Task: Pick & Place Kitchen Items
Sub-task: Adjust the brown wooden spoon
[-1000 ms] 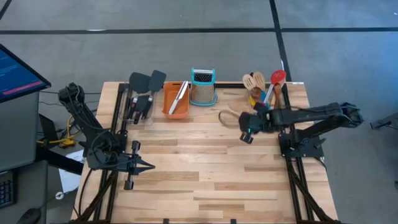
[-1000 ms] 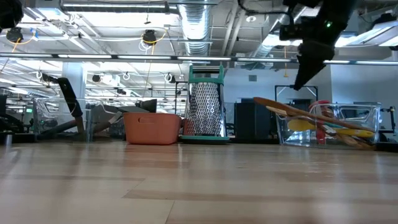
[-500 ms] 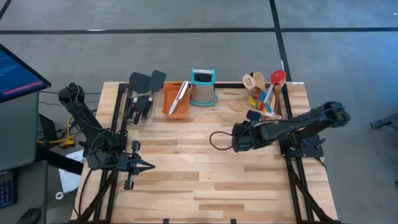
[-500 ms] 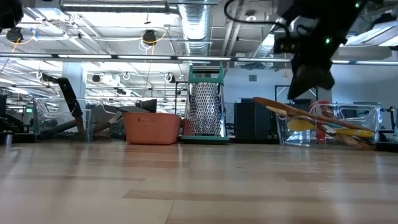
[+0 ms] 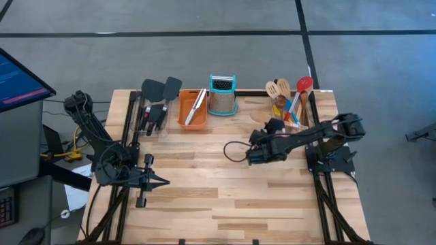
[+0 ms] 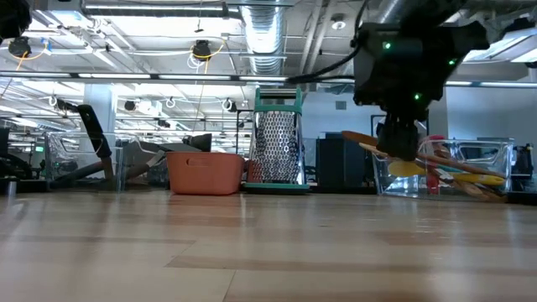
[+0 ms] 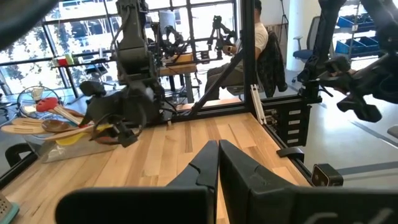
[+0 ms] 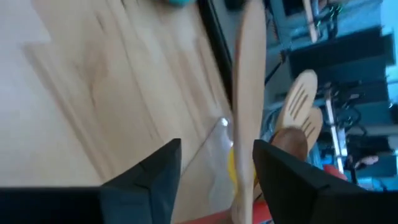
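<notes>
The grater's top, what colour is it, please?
Teal, clearest in the high view on the grater.

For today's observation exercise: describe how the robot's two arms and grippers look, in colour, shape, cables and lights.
Both arms are matte black, jointed segments. The left gripper has two tapered black fingers; the right gripper trails a looping black cable. Green indicator lights glow on its boxy black wrist.

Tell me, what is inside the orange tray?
In the orange tray, one steel-handled tool lies slanted, its end over the rim. The low view shows only the tray's outer wall. The tray floor under the tool is hidden.
</notes>
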Controlling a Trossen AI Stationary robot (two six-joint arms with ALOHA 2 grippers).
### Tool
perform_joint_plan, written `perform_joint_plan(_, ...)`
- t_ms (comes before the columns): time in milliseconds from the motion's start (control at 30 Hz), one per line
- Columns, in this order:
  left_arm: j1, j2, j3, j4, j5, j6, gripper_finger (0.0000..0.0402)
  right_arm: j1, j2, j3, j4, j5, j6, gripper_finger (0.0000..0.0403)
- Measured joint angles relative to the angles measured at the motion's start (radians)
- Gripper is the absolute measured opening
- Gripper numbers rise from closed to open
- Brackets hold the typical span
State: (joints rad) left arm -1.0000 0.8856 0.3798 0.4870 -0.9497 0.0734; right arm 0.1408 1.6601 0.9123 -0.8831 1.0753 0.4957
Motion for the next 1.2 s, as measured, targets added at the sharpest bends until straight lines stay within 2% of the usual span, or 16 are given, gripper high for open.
perform_joint_plan(100, 0.0, 0.0, 0.0, 0.0, 0.003, 0.0, 0.0002, -0.035, -0.001, -0.003, 0.0, -0.011, 0.003, 0.0204)
perform_joint_plan(300, 0.0, 0.0, 0.0, 0.0, 0.003, -0.002, 0.0002, -0.105, -0.006, -0.005, 0.009, 0.051, 0.003, 0.0214)
perform_joint_plan(467, 0.0, 0.0, 0.0, 0.0, 0.003, 0.0, 0.0002, -0.167, -0.004, -0.005, 0.043, 0.034, -0.016, 0.0206)
perform_joint_plan(600, 0.0, 0.0, 0.0, 0.0, 0.002, 0.0, 0.0002, -0.201, -0.004, -0.005, 0.149, -0.015, -0.119, 0.0192)
perform_joint_plan(767, 0.0, 0.0, 0.0, 0.0, 0.002, 0.0, 0.0002, -0.22, -0.004, -0.005, 0.217, -0.008, -0.157, 0.0142)
perform_joint_plan(1000, 0.0, 0.0, 0.0, 0.0, -0.002, 0.0, 0.0002, -0.218, -0.004, -0.005, 0.197, 0.019, -0.187, 0.0018)
perform_joint_plan(1200, 0.0, 0.0, 0.0, 0.0, -0.002, 0.0, 0.0002, -0.204, -0.022, 0.038, 0.146, -0.005, -0.191, 0.001)
